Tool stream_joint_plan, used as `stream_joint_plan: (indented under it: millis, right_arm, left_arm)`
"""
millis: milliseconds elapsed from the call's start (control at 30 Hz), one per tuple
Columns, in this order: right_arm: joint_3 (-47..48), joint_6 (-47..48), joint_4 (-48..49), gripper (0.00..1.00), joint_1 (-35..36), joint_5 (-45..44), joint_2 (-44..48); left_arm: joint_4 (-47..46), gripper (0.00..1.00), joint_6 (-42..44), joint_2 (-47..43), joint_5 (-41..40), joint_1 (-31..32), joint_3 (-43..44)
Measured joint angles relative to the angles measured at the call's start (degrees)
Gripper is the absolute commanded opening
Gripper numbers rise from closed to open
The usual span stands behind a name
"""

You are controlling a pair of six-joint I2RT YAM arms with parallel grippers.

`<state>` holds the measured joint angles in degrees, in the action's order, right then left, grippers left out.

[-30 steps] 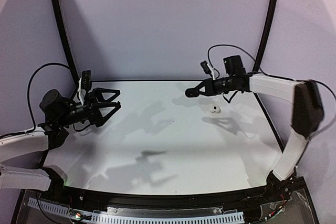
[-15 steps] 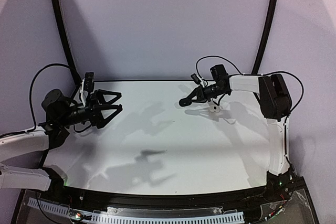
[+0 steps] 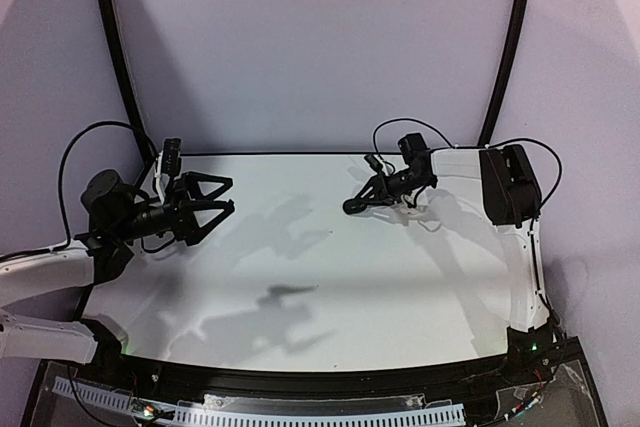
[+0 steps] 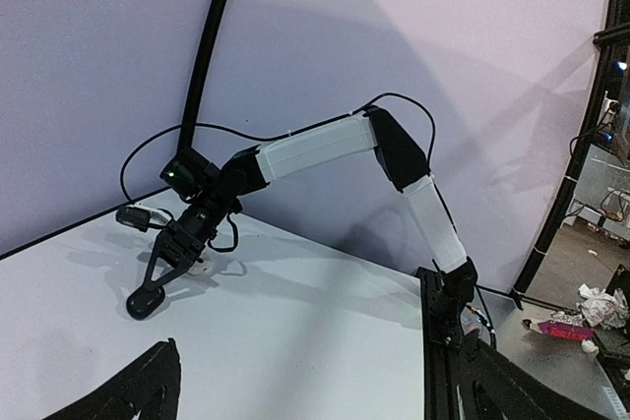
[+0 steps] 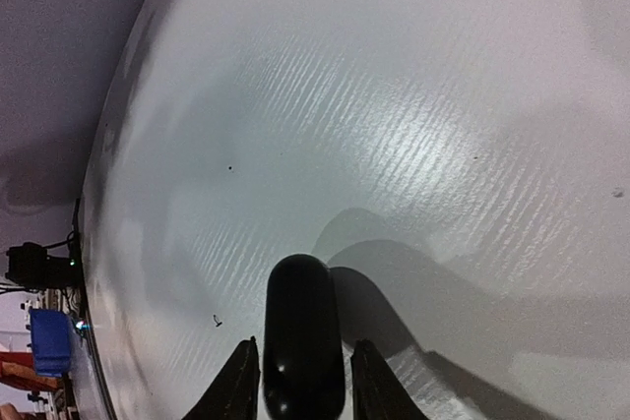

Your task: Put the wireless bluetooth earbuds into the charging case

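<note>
The right arm has folded back and come down low over the far side of the table [image 3: 300, 297]. Before, it reached out higher and straighter. The left arm has stayed where it was. The right gripper [image 5: 303, 386] points down at the table top. A black oval piece [image 3: 351, 207] sits right between its two fingers [image 5: 236, 386]. A thin line of light shows on each side of the piece, so I cannot tell if the fingers are squeezing it or just sitting beside it. It is too small to tell if this black piece is an earbud or a case. A little white piece [image 4: 202, 266] lies on the table just under the right arm, near the black one but not touching it. The left gripper [image 3: 229, 195] hangs over the left side of the table with its fingers spread far apart and nothing between them.
</note>
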<state>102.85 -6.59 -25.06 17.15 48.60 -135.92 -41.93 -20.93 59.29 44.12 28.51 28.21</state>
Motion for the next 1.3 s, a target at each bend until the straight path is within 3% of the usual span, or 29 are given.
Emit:
stream_joint_plan:
  millis: [167,567,700,800,933,1033,1200,1300]
  right_arm:
    - [2.36,0.66,-2.51,0.45,-0.87,-1.77,-0.9]
    - [6.75,2.25,-6.27,0.48,-1.09,-8.31,-1.66]
    - [2.73,2.01,-2.05,0.51,-1.05,-12.5,4.0]
    - [-6.56,1.49,4.83,0.53,-1.03,-17.49,16.33]
    - [-21.27,1.42,17.79,0.54,-1.25,-28.11,37.99]
    - [-34.07,0.79,27.36,0.54,-2.38,-35.21,51.49]
    - [-59.06,-1.77,36.54,0.55,-4.7,-46.01,64.04]
    - [-73.57,-3.28,38.29,0.61,-4.94,-51.69,70.66]
  left_arm:
    - [0.0,0.99,0.0,0.31,0.04,-0.15,0.0]
    - [0.0,0.99,0.02,0.66,0.24,-0.37,0.0]
    - [0.52,0.99,0.48,0.66,-2.49,-0.44,0.0]
    - [3.76,0.99,1.68,0.66,-10.12,-0.66,0.04]
    - [9.84,0.99,4.15,1.31,-31.43,-1.31,0.04]
    - [12.2,0.99,5.03,3.04,-42.49,-2.86,-0.02]
    - [14.34,0.99,3.06,5.64,-54.03,-4.24,-1.99]
    - [15.76,0.99,3.58,6.58,-58.99,-4.24,-2.51]
